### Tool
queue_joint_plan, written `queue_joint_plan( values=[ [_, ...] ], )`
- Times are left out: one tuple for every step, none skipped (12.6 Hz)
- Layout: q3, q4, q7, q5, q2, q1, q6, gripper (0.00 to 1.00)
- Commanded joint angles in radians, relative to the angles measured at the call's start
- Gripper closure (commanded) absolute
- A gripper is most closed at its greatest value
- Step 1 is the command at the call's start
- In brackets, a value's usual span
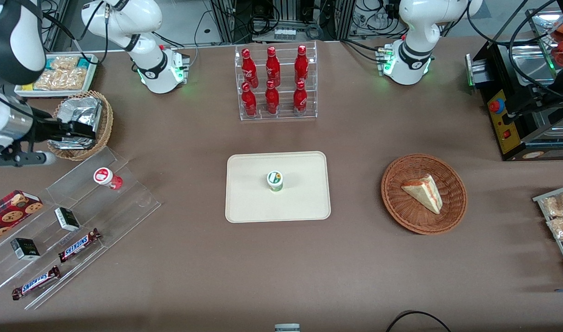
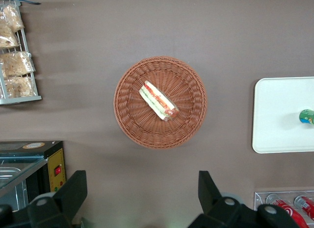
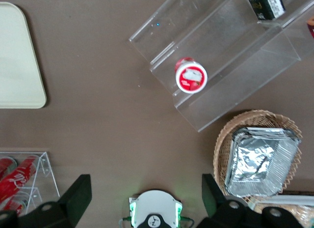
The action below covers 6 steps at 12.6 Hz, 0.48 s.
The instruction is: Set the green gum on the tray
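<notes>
Standing upright near the middle of the tray (image 1: 244,203), the green gum (image 1: 275,180) looks already delivered, so the task reads as essentially finished and the step in hand as the arm's pull-away. The gripper (image 1: 71,133) hangs toward the working arm's end of the table, above the wicker basket (image 1: 105,133) with the foil packet (image 1: 80,115), well apart from the tray and holding nothing. In the right wrist view its fingers (image 3: 78,191) are spread wide with a white robot arm base between them. Any next move probably calls only for parking the arm clear of the clear stepped stand (image 1: 124,207), where the red bottle (image 1: 107,178) sits on a step.

Much of the working arm is cut off at the frame edge in the front view. From the parked arm's wrist only a sliver of the gum shows at the picture's border, and the lid's mark is too small to read
</notes>
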Motion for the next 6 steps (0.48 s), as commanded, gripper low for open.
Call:
queue_joint_plan(
  values=[
    [0.014,0.036,0.016,-0.022,-0.024,-0.015,-0.062,0.00],
    [0.014,0.038,0.040,-0.020,-0.019,-0.018,-0.056,0.00],
    [0.016,0.038,0.071,-0.016,-0.010,-0.023,-0.047,0.00],
    [0.031,0.050,0.086,-0.013,0.007,-0.038,-0.043,0.00],
    [0.064,0.083,0.088,-0.016,0.031,-0.066,-0.038,0.00],
    [0.074,0.102,0.088,-0.019,0.038,-0.073,-0.038,0.00]
  ],
)
